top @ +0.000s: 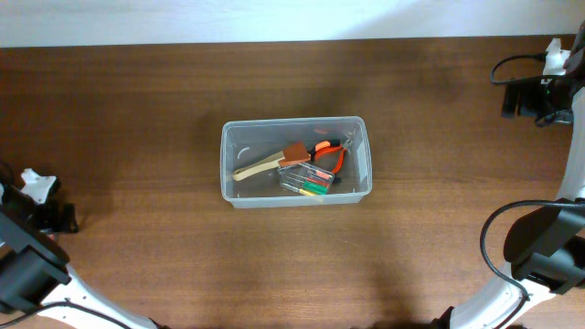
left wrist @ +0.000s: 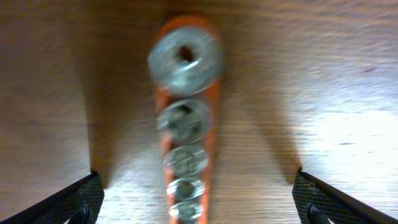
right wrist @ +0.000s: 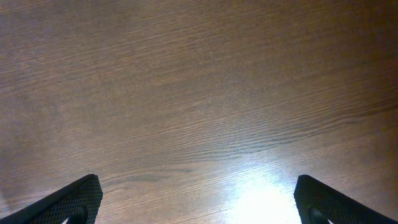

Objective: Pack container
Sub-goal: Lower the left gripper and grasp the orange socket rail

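Observation:
The clear plastic container (top: 228, 169) stands at the middle of the table. In it lie a wooden-handled tool (top: 260, 165), orange-handled pliers (top: 334, 153) and a small clear case of coloured bits (top: 306, 180). In the left wrist view an orange rail with several silver sockets (left wrist: 184, 118) lies on the wood, blurred and close. My left gripper (left wrist: 199, 202) is open, with one finger on each side of the rail and not touching it. My right gripper (right wrist: 199, 202) is open and empty over bare wood. Only a small bit of the socket rail shows in the overhead view.
My left arm (top: 27, 228) is at the table's left edge and my right arm (top: 548, 82) is at the far right, both well away from the container. Black cables (top: 512, 68) hang by the right arm. A pale wall strip runs along the back.

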Robot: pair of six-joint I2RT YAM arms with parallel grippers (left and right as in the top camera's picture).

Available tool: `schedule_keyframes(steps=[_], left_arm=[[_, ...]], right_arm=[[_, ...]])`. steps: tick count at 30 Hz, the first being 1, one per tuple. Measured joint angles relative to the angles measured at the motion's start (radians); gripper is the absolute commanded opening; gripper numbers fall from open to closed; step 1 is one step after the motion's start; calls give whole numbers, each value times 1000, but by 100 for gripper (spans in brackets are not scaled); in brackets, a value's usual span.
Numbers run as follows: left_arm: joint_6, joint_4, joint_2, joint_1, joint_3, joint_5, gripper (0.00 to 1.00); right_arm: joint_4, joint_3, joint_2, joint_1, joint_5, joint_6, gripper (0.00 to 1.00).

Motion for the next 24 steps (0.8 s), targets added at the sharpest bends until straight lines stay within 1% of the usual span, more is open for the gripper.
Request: schedule_keyframes(steps=[7,24], left_arm=[[0,3,0,45,0,0,99],[0,39,-1,9,0,12,99]], right_arm=[[0,0,0,0,0,0,99],[0,0,0,0,0,0,99]])
